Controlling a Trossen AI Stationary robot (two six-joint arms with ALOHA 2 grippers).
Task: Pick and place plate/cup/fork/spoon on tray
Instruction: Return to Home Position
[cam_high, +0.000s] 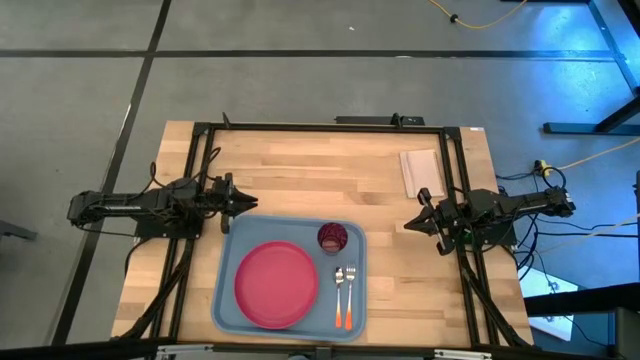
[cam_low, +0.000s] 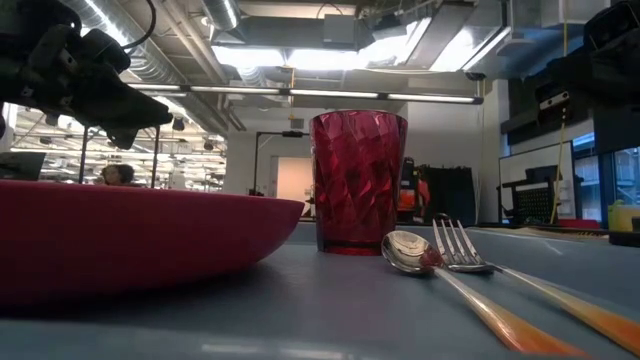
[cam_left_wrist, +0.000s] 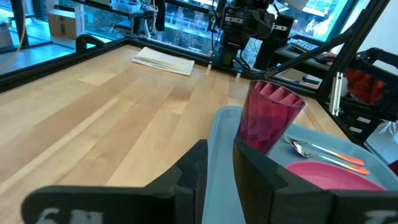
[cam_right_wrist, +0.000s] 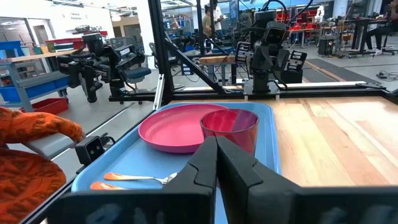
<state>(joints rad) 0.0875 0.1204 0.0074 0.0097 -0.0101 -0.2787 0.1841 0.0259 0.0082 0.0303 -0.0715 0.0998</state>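
Dark fingers of the left gripper stand a slim gap apart, pinching nothing, just off the far left corner of the tray. The right gripper, pressed together and empty, hangs near the right edge of the tabletop, well apart from the tray's right rim. The tray's items lie inward from both. The plate fills the tray's left half and the cup stands by its far right corner. The spoon and fork lie side by side, long axes parallel, handles toward the tabletop's near edge. The left gripper is nearer. Retreating, I judge, needs only outward travel, away from the tray.
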